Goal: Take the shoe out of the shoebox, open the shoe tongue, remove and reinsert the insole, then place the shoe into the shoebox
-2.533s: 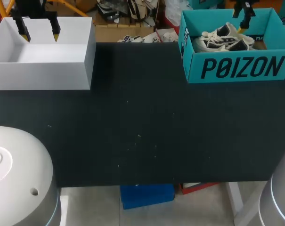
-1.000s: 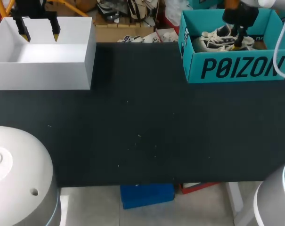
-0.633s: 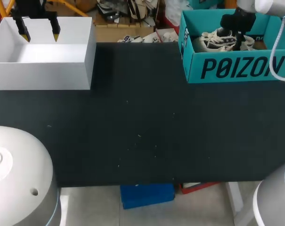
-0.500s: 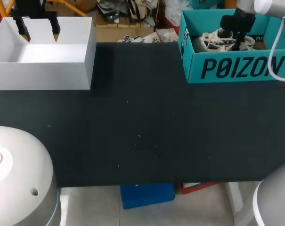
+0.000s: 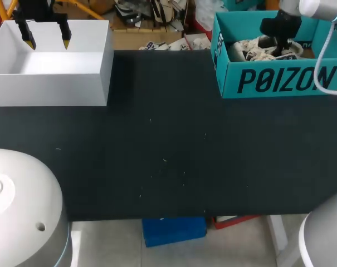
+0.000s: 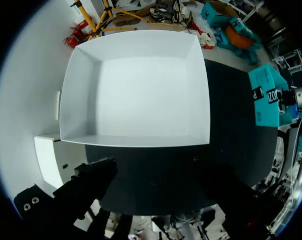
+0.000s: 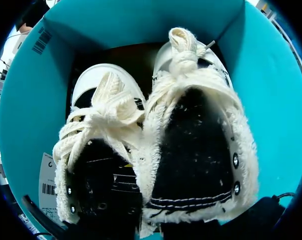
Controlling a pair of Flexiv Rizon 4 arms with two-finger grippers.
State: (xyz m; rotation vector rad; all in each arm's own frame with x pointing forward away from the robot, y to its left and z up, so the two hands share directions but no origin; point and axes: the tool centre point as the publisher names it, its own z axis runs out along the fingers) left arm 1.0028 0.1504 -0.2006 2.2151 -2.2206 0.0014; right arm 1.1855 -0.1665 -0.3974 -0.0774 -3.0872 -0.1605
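Note:
A teal shoebox [image 5: 285, 80] stands at the table's far right. Two black-and-white shoes with fleecy lining and thick white laces lie side by side in it. My right gripper [image 5: 279, 49] is down inside the box and shut on the collar edge beside the tongue of the shoe [image 7: 200, 135] nearer the box's right wall. Its fingertips are hidden under the fleece. The other shoe [image 7: 98, 165] lies beside it, untouched. My left gripper [image 5: 45, 36] hangs open above the white box [image 5: 51, 83] at the far left, holding nothing.
The white box [image 6: 136, 141] holds nothing and fills the far left corner. Dark bare tabletop [image 5: 168, 144] stretches between the two boxes and down to the front edge. The teal box's walls [image 7: 141, 20] close in tightly around both shoes.
My right arm came down into the shoebox and its fingers closed at the shoe's collar edge beside the tongue. The shoe has tipped slightly. The left arm has stayed still.

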